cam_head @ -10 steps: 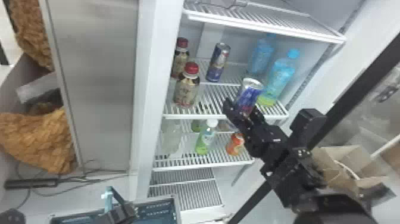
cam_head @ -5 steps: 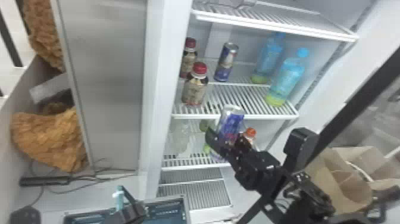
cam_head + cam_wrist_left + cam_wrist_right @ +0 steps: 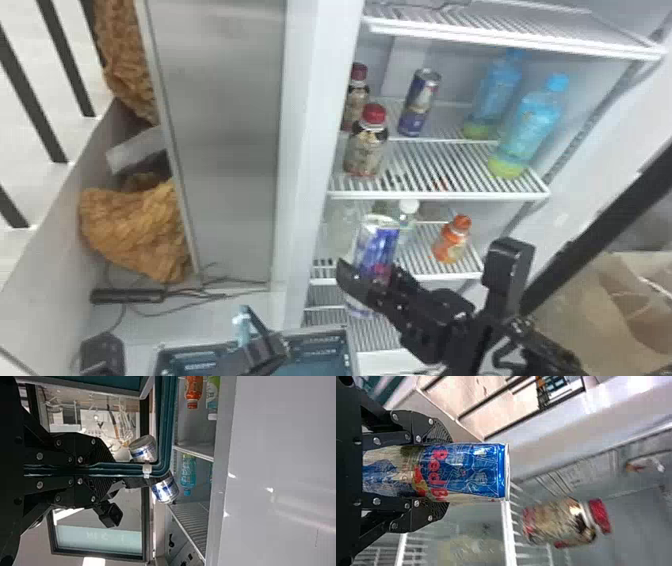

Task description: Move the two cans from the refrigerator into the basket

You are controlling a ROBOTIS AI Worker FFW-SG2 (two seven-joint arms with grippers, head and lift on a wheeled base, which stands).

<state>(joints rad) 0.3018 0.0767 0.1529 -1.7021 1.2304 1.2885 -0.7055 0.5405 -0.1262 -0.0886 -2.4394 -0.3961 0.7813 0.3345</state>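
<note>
Head: right gripper (image 3: 369, 274) has carried its can (image 3: 378, 247) down-left, off the shelf's (image 3: 435, 177) front edge – basket (image 3: 317, 334) drop likely next; other can (image 3: 420, 102) near back edge. Left wrist: left gripper (image 3: 115, 469) clamps basket wall. Right wrist: can gripped snugly – one pick remains.

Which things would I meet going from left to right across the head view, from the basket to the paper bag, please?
Basket → can in the right gripper → shelf can → orange bottle → nearer blue bottle → paper bag.
</note>
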